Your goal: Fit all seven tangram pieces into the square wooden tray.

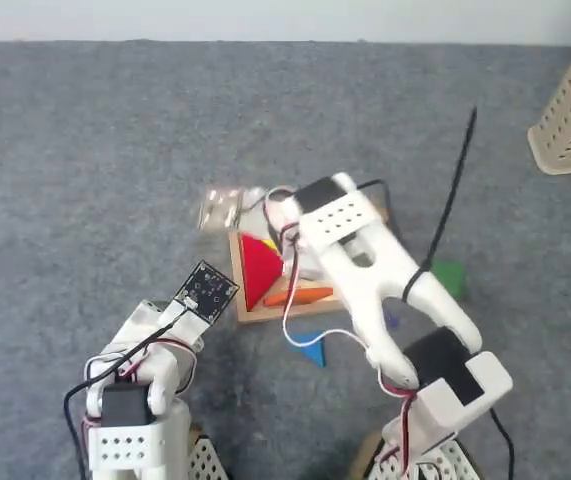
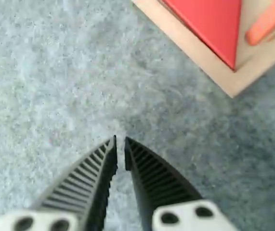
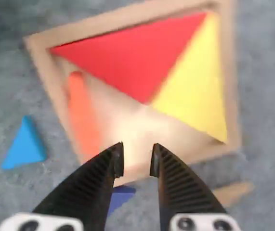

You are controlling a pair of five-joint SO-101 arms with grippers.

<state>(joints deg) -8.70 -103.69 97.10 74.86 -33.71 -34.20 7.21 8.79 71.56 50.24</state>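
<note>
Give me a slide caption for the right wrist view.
Right tool, open, over the wooden tray holding a red triangle and a yellow triangle; blue triangle lies outside.

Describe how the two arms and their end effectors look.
The left arm and right arm have white plastic shells with rows of small holes and black motor blocks. Thin red, white and black cables loop along them. The left end effector and right end effector are black, ribbed and tapering, on white mounts. A small black circuit board sits on the left arm.
</note>
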